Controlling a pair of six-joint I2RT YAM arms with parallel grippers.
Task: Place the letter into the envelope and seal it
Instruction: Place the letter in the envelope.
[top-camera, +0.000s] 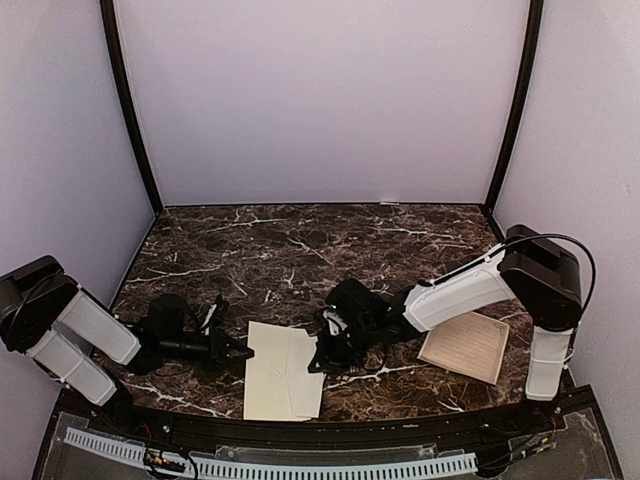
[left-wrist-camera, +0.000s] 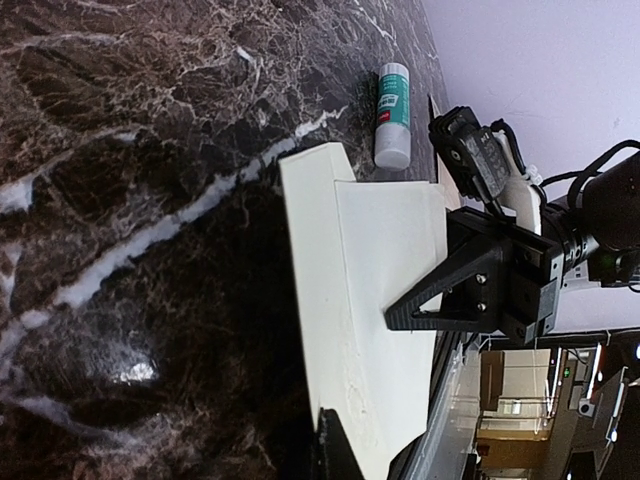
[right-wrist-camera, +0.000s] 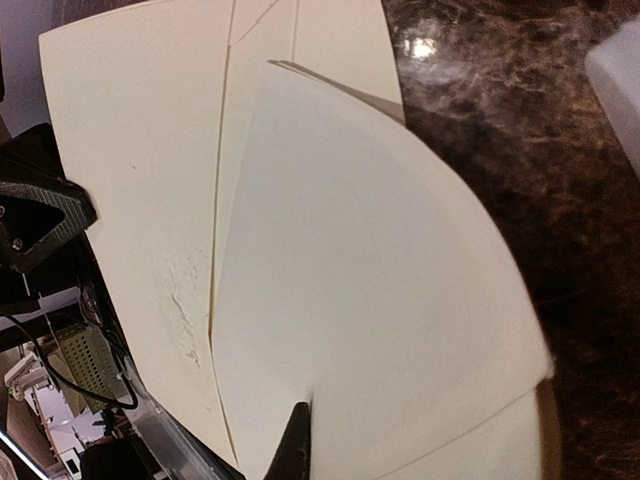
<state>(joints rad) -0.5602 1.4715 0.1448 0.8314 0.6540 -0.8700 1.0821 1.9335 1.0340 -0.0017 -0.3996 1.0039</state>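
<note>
The envelope (top-camera: 272, 372) lies at the middle of the worktop's (top-camera: 300, 250) near edge, between the two grippers. The left gripper (top-camera: 240, 351) is clenched on the envelope's left edge, apparently to keep it from sliding. The right gripper (top-camera: 320, 360) is closed on the pointed flap (right-wrist-camera: 370, 280), which bows upward, probably so it can be folded over. A glue stick (left-wrist-camera: 392, 115) waits just beyond the envelope. A shallow tray (top-camera: 465, 345) lies near the right edge.

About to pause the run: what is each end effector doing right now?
Left end effector: closed, pinching the edge of the envelope.
Right end effector: closed, pinching the envelope's raised flap.
</note>
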